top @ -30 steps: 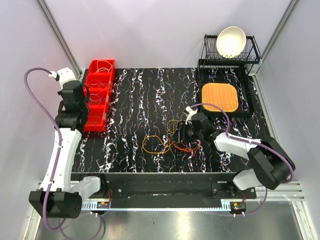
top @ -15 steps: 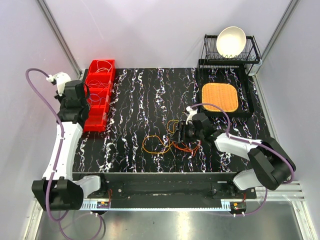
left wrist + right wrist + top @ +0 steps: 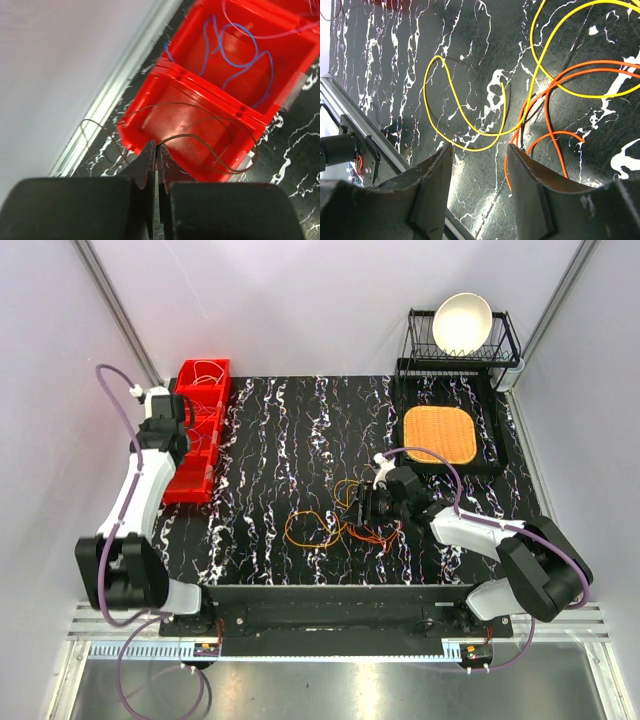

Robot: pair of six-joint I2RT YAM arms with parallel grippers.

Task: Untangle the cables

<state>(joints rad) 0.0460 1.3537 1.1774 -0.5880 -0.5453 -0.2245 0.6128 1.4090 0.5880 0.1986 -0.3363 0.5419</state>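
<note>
left fingers (image 3: 144, 167) clenched on brown cable (image 3: 190, 134) over red bin (image 3: 210, 97) | right fingers (image 3: 432, 185) parted above yellow cable (image 3: 440, 57)

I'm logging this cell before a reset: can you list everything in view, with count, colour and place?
loose thin cables: one tangle, mostly orange and yellow, table centre
thin brown cable: one, brown, over a red compartment, pinched by the left gripper
thin blue cable: one, blue, neighbouring compartment
thin white cable: one, white, rearmost compartment
red plastic bins: one row, red, table's left edge
woven square mat: one, orange, on the black tray, rear right
black wire dish rack: one, black, behind the tray
round white bowl: one, white, on edge in the rack
marbled table: one, black with white veins
left gripper: black, shut on the brown cable
right gripper: black, open above the tangle
</note>
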